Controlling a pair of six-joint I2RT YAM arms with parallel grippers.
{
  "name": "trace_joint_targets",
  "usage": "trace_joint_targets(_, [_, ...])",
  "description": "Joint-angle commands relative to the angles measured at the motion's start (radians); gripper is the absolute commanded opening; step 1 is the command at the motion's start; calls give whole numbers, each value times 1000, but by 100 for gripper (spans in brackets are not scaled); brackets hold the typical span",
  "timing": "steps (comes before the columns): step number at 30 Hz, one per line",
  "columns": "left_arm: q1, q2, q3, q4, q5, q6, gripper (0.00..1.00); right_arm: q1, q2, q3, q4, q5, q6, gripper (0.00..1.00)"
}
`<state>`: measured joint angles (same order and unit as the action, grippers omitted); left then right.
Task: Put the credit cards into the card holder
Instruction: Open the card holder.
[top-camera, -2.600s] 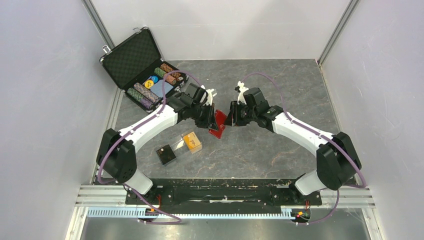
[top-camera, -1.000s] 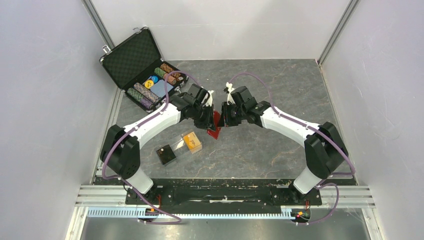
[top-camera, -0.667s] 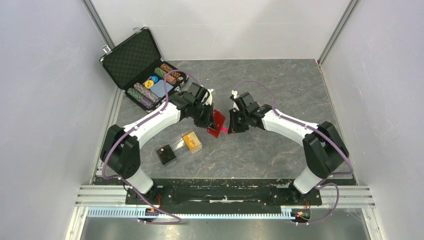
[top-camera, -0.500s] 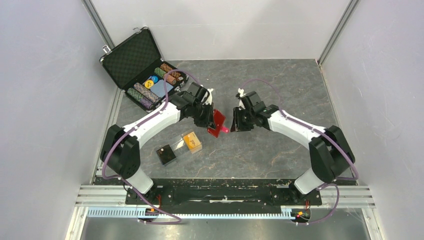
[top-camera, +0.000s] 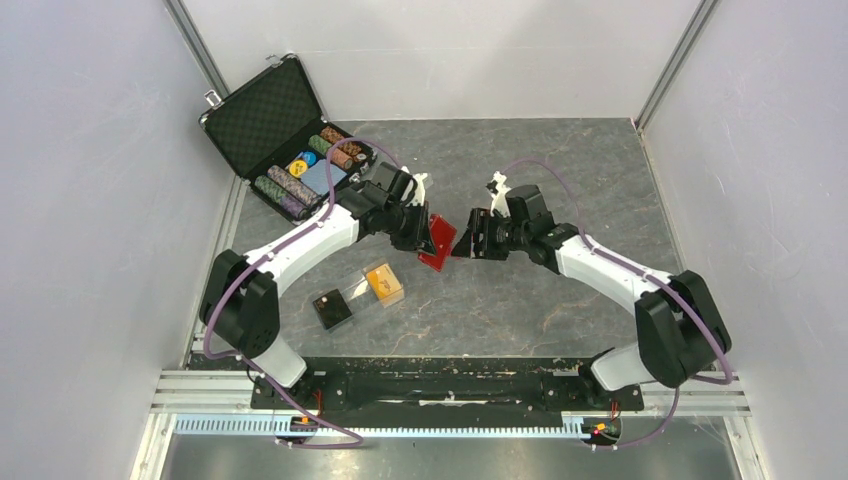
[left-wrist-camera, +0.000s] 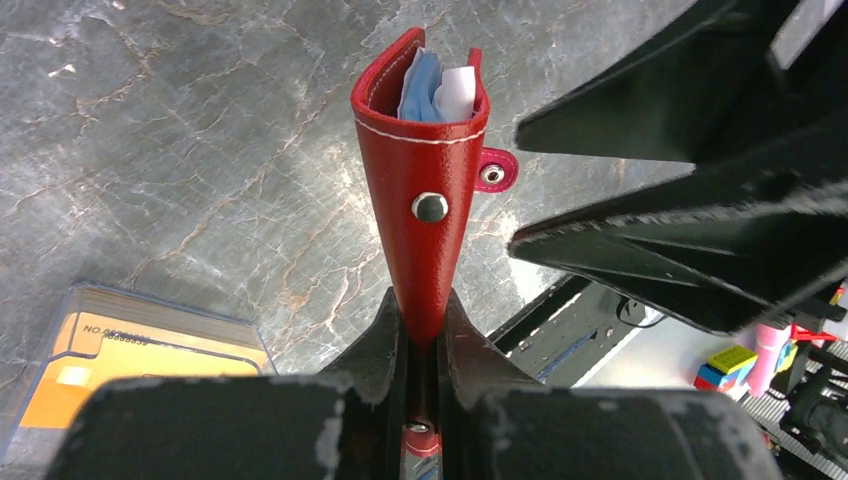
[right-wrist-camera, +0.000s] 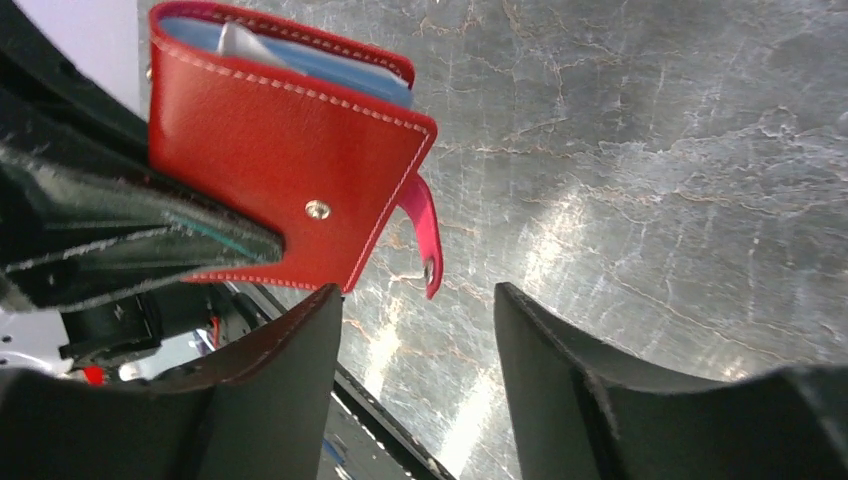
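A grey marbled worktop (top-camera: 560, 300) sits between pale walls. From above, the card holder (top-camera: 436, 246) is at mid-worktop, raised in the left hand (top-camera: 418, 232). The right hand (top-camera: 468, 243) faces it from the right, just beside it but apart. The orange credit cards (top-camera: 383, 281) lie stacked in a clear box on the near-left side, next to a small black box (top-camera: 331, 308). An open chip case (top-camera: 285, 140) stands at the far left.

In the left wrist view, the left hand (left-wrist-camera: 422, 325) is clamped on the card holder (left-wrist-camera: 428, 215) at its folded edge, so the long axis runs straight away from the fingers. Pale blue and whitish plastic sleeves show in the mouth at the far end. The orange stack (left-wrist-camera: 130, 360) lies low to the left.

In the right wrist view, the right hand (right-wrist-camera: 415, 320) is spread wide and holds nothing. The card holder (right-wrist-camera: 280, 190) lies ahead and to its left, and the snap strap (right-wrist-camera: 425, 240) dangles just ahead of the gap between the fingers.

The stack is nearer the left arm, but that hand is occupied. The free right hand will probably work on the holder next, before any card is fetched.
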<state>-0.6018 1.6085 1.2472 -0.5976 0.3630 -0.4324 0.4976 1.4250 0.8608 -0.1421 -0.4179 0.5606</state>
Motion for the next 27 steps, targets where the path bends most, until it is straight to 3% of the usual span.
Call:
trace_joint_targets(1, [3, -51, -10, 69, 70, 14, 2, -2, 44, 14, 91, -36, 24, 54])
trace_joint_targets(10, [2, -71, -26, 103, 106, 12, 2, -1, 120, 54, 119, -67, 14, 33])
trace_joint_targets(16, [1, -73, -26, 110, 102, 14, 3, -1, 106, 55, 166, -78, 14, 0])
trace_joint_targets(20, [3, -73, -31, 124, 100, 11, 7, -8, 70, 69, 165, -84, -6, 0])
trace_joint_targets(27, [10, -93, -51, 170, 86, -2, 33, -39, -14, 68, 156, -119, -47, 0])
